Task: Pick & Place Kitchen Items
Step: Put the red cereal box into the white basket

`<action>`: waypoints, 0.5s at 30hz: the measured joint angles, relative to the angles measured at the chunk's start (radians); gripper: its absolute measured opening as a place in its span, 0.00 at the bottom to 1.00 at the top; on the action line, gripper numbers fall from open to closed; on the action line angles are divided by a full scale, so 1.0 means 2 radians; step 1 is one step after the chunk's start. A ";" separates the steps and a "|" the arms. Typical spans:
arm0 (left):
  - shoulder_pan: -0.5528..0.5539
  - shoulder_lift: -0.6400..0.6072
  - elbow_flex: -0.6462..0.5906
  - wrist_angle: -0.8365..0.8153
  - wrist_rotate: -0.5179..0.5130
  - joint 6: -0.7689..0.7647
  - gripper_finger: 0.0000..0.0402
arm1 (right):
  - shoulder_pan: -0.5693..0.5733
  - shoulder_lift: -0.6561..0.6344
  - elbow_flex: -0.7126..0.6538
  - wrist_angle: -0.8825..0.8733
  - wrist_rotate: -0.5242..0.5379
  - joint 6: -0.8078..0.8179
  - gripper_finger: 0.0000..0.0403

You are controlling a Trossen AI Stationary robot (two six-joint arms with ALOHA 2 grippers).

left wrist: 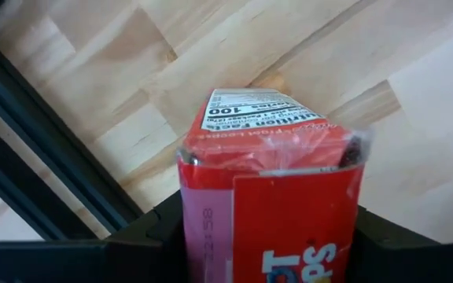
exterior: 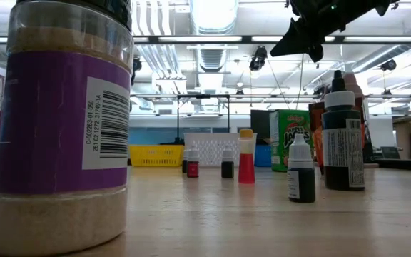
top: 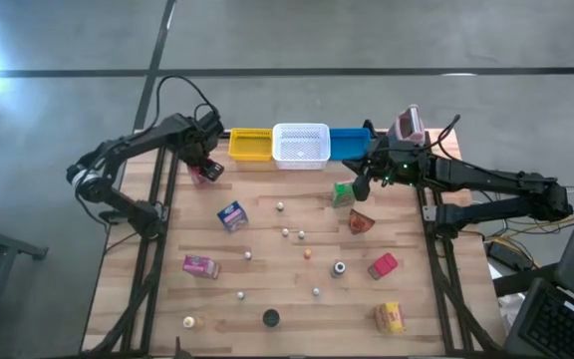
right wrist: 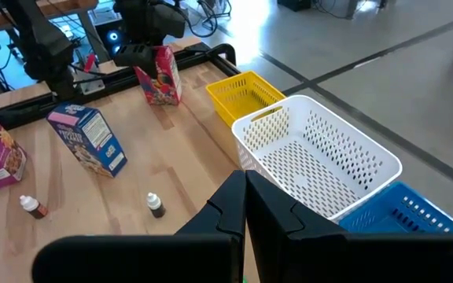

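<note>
Barely begun: yellow bin (top: 250, 146), white bin (top: 300, 144), blue bin (top: 348, 143) seen empty in right wrist view; packets and small bottles scattered over table (top: 267, 249). Red-pink packet (left wrist: 270, 181) clasped between left gripper (top: 204, 165) fingers beside yellow bin, resting on table or just above it. Right gripper (right wrist: 246, 206) fully closed, empty, held above table near blue bin. Packet label readable only in left wrist view; purple-labelled jar (exterior: 61, 121) shown close only in low view

Left pincer (top: 205, 168) gripping; right pincer (top: 361, 185) closed, raised.
</note>
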 joint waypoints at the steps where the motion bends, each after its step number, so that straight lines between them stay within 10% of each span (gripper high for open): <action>1: 0.000 0.000 0.009 -0.004 0.001 0.004 0.49 | 0.000 0.000 0.000 0.000 0.000 0.000 0.02; 15: -0.001 -0.006 0.209 0.000 0.043 0.078 0.49 | 0.000 0.000 0.000 0.000 -0.001 0.015 0.02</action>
